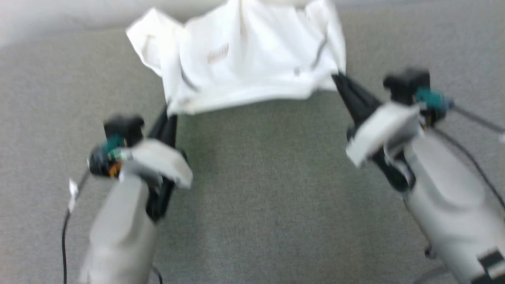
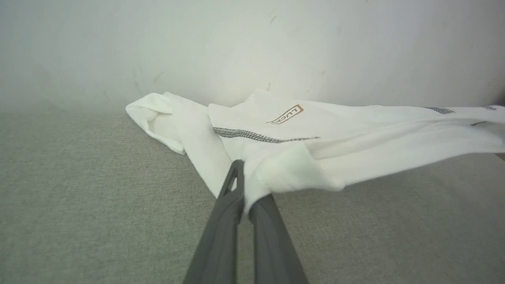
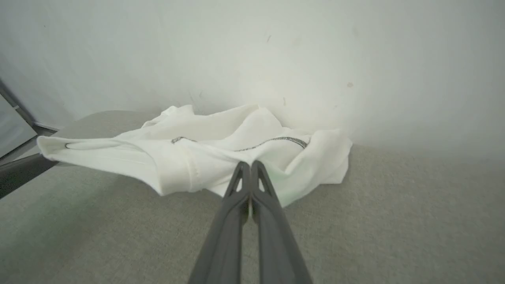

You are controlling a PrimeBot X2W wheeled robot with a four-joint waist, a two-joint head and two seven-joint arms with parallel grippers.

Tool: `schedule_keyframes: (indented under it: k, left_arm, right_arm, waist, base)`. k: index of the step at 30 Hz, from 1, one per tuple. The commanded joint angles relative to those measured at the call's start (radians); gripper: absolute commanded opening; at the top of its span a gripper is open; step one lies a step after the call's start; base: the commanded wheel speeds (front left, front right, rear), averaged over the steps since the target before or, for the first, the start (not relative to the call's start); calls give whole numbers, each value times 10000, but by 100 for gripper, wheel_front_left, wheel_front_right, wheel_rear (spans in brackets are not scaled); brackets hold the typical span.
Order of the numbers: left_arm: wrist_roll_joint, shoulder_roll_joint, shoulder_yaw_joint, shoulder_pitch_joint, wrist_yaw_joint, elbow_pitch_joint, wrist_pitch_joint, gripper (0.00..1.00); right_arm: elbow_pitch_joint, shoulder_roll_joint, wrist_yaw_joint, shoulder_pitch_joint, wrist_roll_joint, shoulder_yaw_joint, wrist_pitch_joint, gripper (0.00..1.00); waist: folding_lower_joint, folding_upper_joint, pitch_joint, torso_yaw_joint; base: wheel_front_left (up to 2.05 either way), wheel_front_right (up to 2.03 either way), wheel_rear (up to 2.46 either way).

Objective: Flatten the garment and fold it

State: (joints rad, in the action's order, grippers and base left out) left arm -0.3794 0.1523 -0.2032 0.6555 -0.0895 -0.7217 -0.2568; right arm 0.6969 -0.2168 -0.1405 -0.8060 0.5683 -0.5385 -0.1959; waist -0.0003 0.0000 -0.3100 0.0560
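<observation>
We grip the shirt (image 1: 252, 59) by its near edge, raised off the grey surface (image 1: 256, 197): left gripper (image 1: 170, 112) clamped on its left corner, right gripper (image 1: 337, 79) on its right.

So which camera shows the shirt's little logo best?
The left wrist view: the logo is sharp, its letters legible. The head view blurs it to a smudge; the right wrist view catches grey stitching.

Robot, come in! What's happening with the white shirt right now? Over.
Left end effector shut on shirt edge. Right end effector same. Shirt bunched, near edge lifted. Nothing in the way.
</observation>
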Motion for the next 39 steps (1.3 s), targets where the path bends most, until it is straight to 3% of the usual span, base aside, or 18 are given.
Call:
schedule_keyframes:
  k: [1, 5, 9, 14, 19, 27, 34, 35, 36, 37, 38, 39]
  left_arm:
    - [-33, 162, 78, -1035, 290, 717, -44, 0]
    - [13, 319, -91, -2998, 711, 2739, 615, 0]
    - [74, 581, -238, -4933, 1281, 5065, 1689, 0]
    - [60, 799, -435, -7252, 1981, 7516, 2979, 0]
    - [-42, 899, -668, -8943, 2449, 8836, 3929, 0]
    - [-485, 810, -979, -10181, 2683, 8815, 4857, 0]
    - [-911, 360, -1468, -9631, 2070, 7261, 4796, 0]
    - [-929, 306, -1520, -9471, 1967, 7088, 4728, 0]
    - [-964, 235, -1548, -9303, 1867, 6944, 4621, 24]
    - [-992, 188, -1595, -9156, 1762, 6778, 4570, 59]
    - [-992, 188, -1595, -9156, 1762, 6778, 4570, 59]
    - [-1067, 110, -1611, -9023, 1665, 6636, 4500, 100]
  right_arm:
    - [-694, -510, 98, 970, 66, 291, -38, 0]
    - [-2507, -886, 98, 3029, -195, 1035, 573, 0]
    - [-4628, -866, 98, 5172, -707, 2155, 1672, 0]
    - [-7279, -195, 98, 7849, -1449, 3691, 3187, 0]
    - [-9045, 793, 98, 10061, -2102, 4793, 4516, 0]
    - [-9102, 1435, 98, 11597, -2357, 5500, 5272, 0]
    - [-7497, 1456, 98, 11439, -2649, 4976, 5319, 0]
    - [-7339, 1465, 98, 11328, -2565, 4875, 5266, 24]
    - [-7210, 1454, 98, 11202, -2499, 4752, 5195, 49]
    - [-7091, 1395, 98, 11075, -2496, 4625, 5096, 100]
    - [-7091, 1395, 98, 11075, -2496, 4625, 5096, 100]
    - [-6975, 1375, 98, 10970, -2405, 4520, 4998, 100]
  waist:
    - [3, 0, 1671, -46]
    - [3, 0, 2330, 28]
    - [3, 0, 2794, 140]
    - [3, 0, 3170, 209]
    - [3, 0, 3260, 189]
    - [3, 0, 3139, 176]
    - [3, 0, 2912, 87]
    - [3, 0, 2885, 92]
    - [3, 0, 2846, 95]
    - [3, 0, 2822, 94]
    - [3, 0, 2822, 94]
    - [3, 0, 2804, 82]
  base:
    - [0, 0, 0]
    - [0, 0, 0]
    - [0, 0, 0]
    - [0, 0, 0]
    - [0, 0, 0]
    - [0, 0, 0]
    - [0, 0, 0]
    - [0, 0, 0]
    - [0, 0, 0]
    - [0, 0, 0]
    - [0, 0, 0]
    - [0, 0, 0]
